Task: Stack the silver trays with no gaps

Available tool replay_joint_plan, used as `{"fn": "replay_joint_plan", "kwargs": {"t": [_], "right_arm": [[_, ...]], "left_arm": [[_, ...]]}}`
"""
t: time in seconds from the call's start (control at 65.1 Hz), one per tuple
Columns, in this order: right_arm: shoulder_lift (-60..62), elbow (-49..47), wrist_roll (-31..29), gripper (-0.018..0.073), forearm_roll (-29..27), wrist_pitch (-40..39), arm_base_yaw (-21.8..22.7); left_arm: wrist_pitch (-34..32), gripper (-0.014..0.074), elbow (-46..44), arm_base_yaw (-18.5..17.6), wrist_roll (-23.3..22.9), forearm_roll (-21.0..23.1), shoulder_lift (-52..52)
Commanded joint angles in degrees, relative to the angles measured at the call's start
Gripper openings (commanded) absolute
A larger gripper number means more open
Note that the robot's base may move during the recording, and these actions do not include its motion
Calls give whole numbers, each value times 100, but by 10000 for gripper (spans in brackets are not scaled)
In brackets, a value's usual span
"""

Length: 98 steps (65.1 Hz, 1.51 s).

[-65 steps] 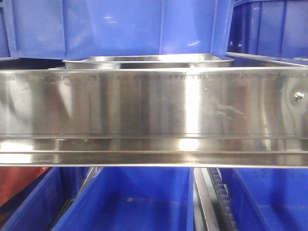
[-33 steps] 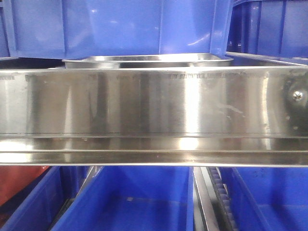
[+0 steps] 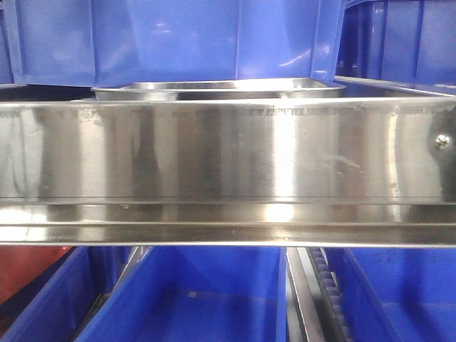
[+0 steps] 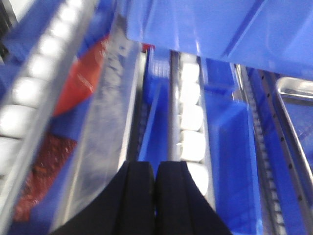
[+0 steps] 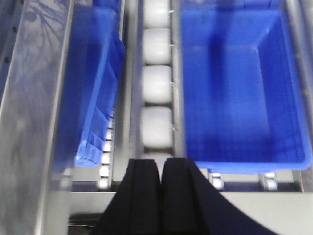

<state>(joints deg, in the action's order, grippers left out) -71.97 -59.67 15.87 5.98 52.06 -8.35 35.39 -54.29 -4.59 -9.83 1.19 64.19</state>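
One silver tray (image 3: pixel 214 89) lies behind the long steel band, and only its shiny rim and upper wall show. In the left wrist view a silver tray's rounded corner (image 4: pixel 297 93) shows at the right edge, far from the fingers. My left gripper (image 4: pixel 155 169) is shut with nothing between its black fingers, above a roller lane. My right gripper (image 5: pixel 161 166) is also shut and empty, over a row of white rollers (image 5: pixel 156 83). Neither gripper shows in the front view.
A wide brushed-steel band with a screw (image 3: pixel 442 141) crosses the front view. Blue crates stand above it (image 3: pixel 171 39) and below it (image 3: pixel 206 299). A blue crate (image 5: pixel 234 83) sits right of my right gripper. Red material (image 4: pixel 80 81) lies at the left.
Only the reflections on the steel band shift slightly. The tray behind it has not moved.
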Motion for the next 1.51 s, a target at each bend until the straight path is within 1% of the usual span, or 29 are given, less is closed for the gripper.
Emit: {"fn": "replay_joint_plan", "kwargs": {"t": [0.0, 0.046, 0.061, 0.138, 0.231, 0.323, 0.415, 0.523, 0.646, 0.907, 0.968, 1.076, 1.122, 1.153, 1.214, 1.291, 1.491], "right_arm": [[-250, -307, 749, -45, 624, 27, -454], [-437, -496, 823, -45, 624, 17, -633], [-495, -555, 842, -45, 612, 36, -685], [-844, -930, 956, -45, 574, 166, -911], [-1280, -1436, 970, -45, 547, 412, -1100], [-1650, -1928, 970, -45, 547, 659, -1223], [-2042, -2520, 970, -45, 428, 946, -1299], [-2374, -2993, 906, -45, 108, 1000, -1299], [-2632, -3310, 906, -45, 50, 1163, -1299], [-2841, -3368, 906, -37, -6, 1179, -1299], [-2856, -3368, 906, 17, -6, 1179, -1299], [-2889, -3368, 906, 196, -59, 1179, -1299], [-2903, -3368, 906, 246, -127, 1179, -1299], [-2903, -3368, 906, 260, -209, 1179, -1299], [-2938, -3368, 906, 246, -365, 1179, -1299], [-2974, -3368, 906, 222, -598, 1179, -1299], [-3056, -3368, 906, 211, -598, 1179, -1299]], "left_arm": [[131, -13, -363, -374, -628, -435, 365], [200, -13, -555, -596, -994, -735, 525], [228, -13, -583, -634, -1048, -836, 579], [459, -13, -932, -1053, -1638, -1273, 863], [828, -13, -1398, -1488, -2068, -1623, 1270], [1210, -13, -1909, -1820, -2234, -1839, 1754], [1447, -13, -2378, -2073, -2234, -1839, 2155], [1552, -13, -2713, -2276, -2234, -1779, 2587], [1632, -13, -2942, -2381, -2234, -1603, 2891], [1578, -8, -2956, -2415, -2234, -1575, 3092], [1578, 29, -2956, -2415, -2234, -1575, 3101], [1578, 145, -2956, -2415, -2234, -1575, 3101], [1564, 188, -2956, -2415, -2234, -1575, 3101], [1534, 210, -2956, -2415, -2234, -1575, 3101], [1473, 240, -2956, -2415, -2234, -1575, 3116], [1462, 248, -2979, -2405, -2245, -1544, 3170], [1473, 247, -2978, -2405, -2245, -1332, 3317]]}}
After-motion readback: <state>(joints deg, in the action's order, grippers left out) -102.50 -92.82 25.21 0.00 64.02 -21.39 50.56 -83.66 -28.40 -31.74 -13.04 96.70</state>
